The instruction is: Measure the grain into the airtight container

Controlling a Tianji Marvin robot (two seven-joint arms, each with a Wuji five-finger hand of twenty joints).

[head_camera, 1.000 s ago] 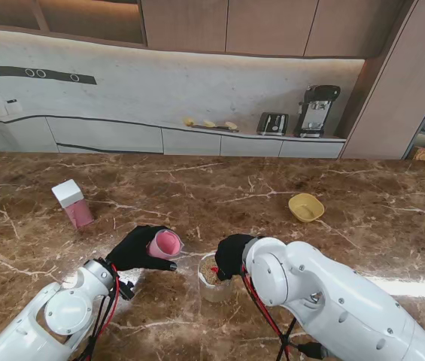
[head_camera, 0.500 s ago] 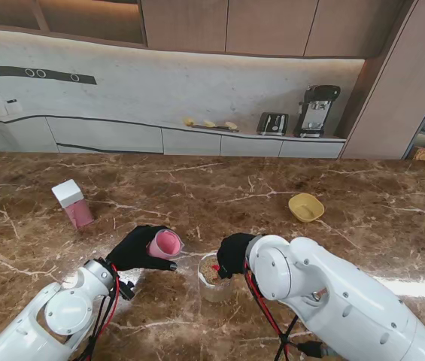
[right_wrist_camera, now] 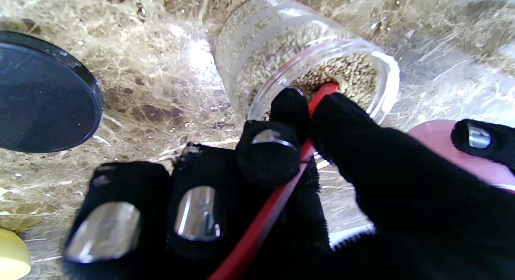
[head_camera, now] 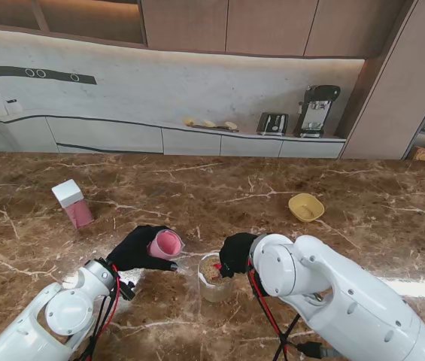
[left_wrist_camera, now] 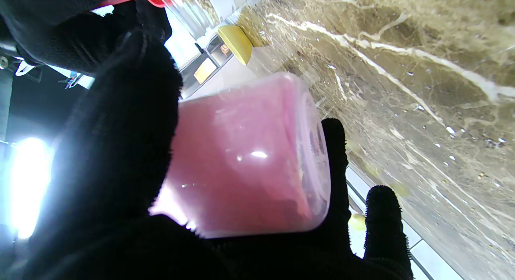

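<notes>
Right hand (head_camera: 235, 254): black-gloved, lower centre of the stand frame, fingers pinched on a thin red scoop handle (right_wrist_camera: 261, 219) whose tip dips into the grain.
Left hand (head_camera: 138, 250): black-gloved, lower left of centre, wrapped around a pink translucent plastic container (head_camera: 165, 244), tilted with its mouth toward the jar.
Grain jar: clear round plastic jar of brown grain (head_camera: 214, 277), upright, touching the right hand.
Black round lid (right_wrist_camera: 42, 91): flat on the brown marble table (head_camera: 272, 203), near the jar.
Yellow bowl (head_camera: 306, 207): right of centre, well apart.
Pink box with white cap (head_camera: 72, 203): left side.
</notes>
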